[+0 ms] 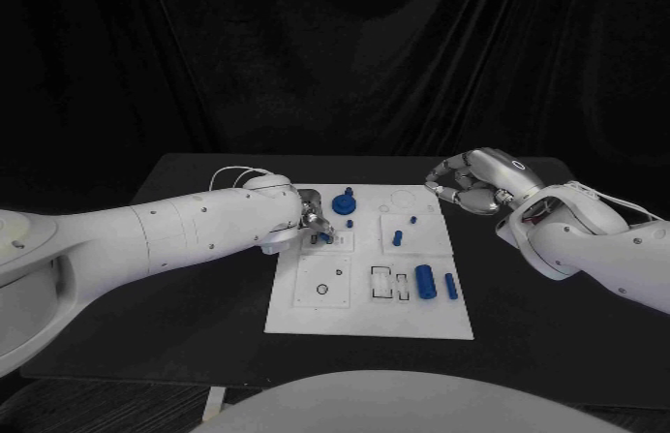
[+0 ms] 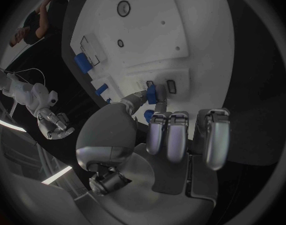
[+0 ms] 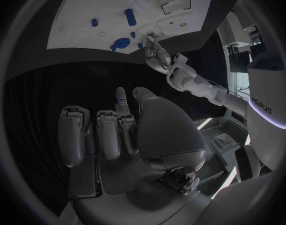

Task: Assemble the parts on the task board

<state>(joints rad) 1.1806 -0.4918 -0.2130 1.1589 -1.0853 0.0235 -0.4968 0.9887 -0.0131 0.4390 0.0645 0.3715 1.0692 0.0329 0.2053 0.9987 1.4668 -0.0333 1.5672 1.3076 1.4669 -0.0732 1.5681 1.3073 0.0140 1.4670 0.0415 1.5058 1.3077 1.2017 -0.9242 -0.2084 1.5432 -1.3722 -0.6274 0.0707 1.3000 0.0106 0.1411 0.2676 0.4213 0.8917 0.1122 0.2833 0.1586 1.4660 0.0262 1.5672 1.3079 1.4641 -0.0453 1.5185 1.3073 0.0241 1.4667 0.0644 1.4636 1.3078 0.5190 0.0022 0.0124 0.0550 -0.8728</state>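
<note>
One small blue peg [image 2: 152, 93] pinched in my left hand [image 1: 310, 222] over the task board [image 1: 366, 312].
Light, stiff, probably slick; I'd grip mid-shaft. Right hand [image 1: 479, 183] curled, holding nothing.

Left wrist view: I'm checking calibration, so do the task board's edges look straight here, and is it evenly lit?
Left wrist view: the task board bulges, its edges curving with the fisheye; it is bright against the dark table, dimmer beside the left hand. Head view: its edges run straight.
</note>
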